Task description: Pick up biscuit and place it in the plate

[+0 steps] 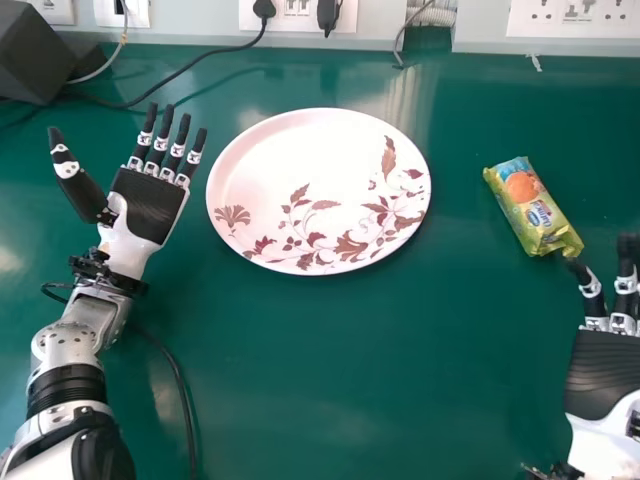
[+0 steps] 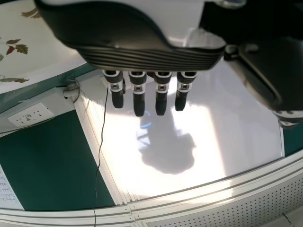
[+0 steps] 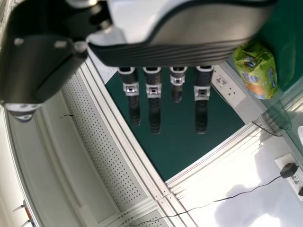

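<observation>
In the head view, the plate lies on the green surface, with leaf sprigs from about 3 to 8 o'clock. The biscuit, in its wrapper, rests at the plate's 3 o'clock, apart from it. The left robot hand is at the plate's 9 o'clock, fingers straight and apart. The right robot hand, at the biscuit's 5 o'clock, has its fingers extended and apart, near the wrapper.
</observation>
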